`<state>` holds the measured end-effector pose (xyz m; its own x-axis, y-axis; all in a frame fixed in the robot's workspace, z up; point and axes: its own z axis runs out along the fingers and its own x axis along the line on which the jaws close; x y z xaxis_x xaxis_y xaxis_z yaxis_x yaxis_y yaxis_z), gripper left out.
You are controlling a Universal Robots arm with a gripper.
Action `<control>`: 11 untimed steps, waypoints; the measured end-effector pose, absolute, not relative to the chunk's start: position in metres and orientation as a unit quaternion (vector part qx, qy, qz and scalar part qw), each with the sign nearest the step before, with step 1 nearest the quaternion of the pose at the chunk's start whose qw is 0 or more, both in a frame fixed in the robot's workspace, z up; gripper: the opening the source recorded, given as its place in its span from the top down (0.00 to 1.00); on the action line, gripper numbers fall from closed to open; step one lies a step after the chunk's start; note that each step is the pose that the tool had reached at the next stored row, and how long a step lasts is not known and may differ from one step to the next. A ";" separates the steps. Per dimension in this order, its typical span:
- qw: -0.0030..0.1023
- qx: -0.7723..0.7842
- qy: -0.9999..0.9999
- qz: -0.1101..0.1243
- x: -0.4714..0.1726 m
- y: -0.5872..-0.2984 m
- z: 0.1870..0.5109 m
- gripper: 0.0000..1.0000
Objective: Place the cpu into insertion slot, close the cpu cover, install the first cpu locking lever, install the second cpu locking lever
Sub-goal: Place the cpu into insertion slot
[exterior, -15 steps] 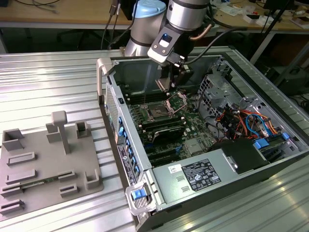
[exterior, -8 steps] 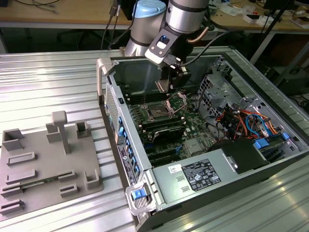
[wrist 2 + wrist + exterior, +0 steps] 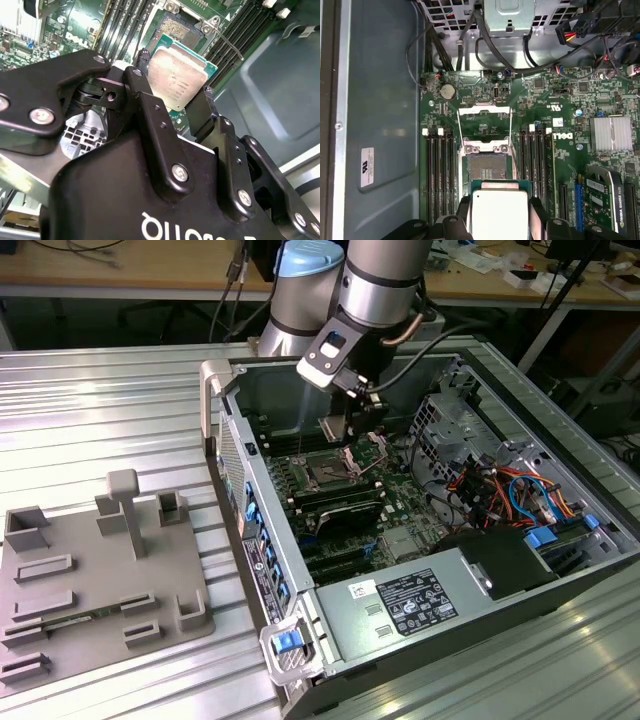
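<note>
Inside an open computer case, the arm's gripper hangs over the green motherboard with the cpu clamped edge to edge between its two black fingers, silver top facing the wrist cameras. The first step is in hand, by the look of it: the chip is carried but not seated. In the exterior view it hovers above the insertion slot, clear of it. In the first wrist view the socket's dark centre lies bare and the cpu cover stands swung open on its hinge, with both thin wire locking levers released (neither is hooked down). The placement itself calls for care: chip square to the socket, level, lowered without scraping the contacts.
</note>
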<state>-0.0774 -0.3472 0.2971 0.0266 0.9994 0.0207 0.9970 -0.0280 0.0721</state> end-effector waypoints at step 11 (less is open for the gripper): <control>0.018 0.714 0.699 0.032 -0.074 -0.344 0.280 0.45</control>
<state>-0.0743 -0.3437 0.2800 0.0201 0.9996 0.0204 0.9973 -0.0215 0.0697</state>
